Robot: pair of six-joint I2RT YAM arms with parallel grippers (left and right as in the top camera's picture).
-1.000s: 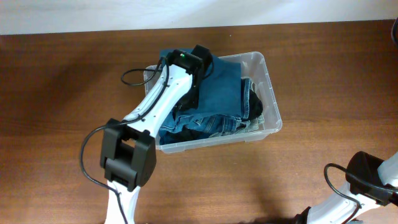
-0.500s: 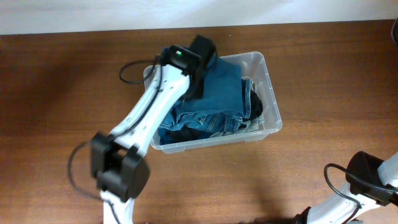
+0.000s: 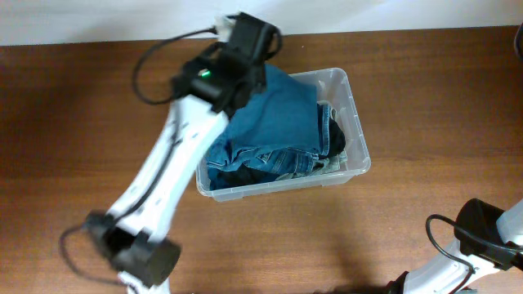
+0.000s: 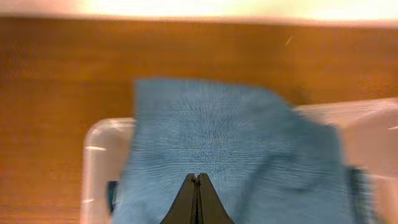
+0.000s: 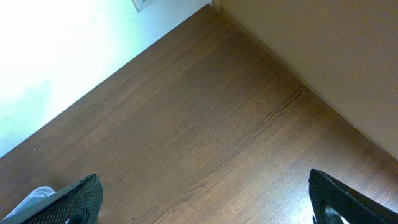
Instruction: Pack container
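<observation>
Two arms, one tub. The container sits on the wooden surface, a little right of centre and toward the far edge. It is heaped: a folded teal cloth on top, crumpled jeans under it by the near wall, and a dark garment wedged along the right side.

The left arm reaches over the tub's far-left corner. The left jaws are pressed together, tips above the teal cloth in the wrist view. No fold shows between them, but that picture is blurred, so a caught edge can't be ruled out. The right arm sits at the near-right corner of the surface, well apart from the tub. The right jaws are spread wide, with only bare wood between them.

Risks, as judged:
- The teal cloth overhangs the far-left rim; the wrist view shows its edge out past the wall, over the wood. Left so, it may slide out or foul a lid.
- If the left jaws have snagged a thread, lifting away would drag the top layer out and undo the fold.
- The load looks level with the rim or higher. Pressing down near a corner could tip or skate the tub, since nothing braces it.
- The jeans lie loose at the near wall, and a shove on top may spill a leg over that side.
</observation>
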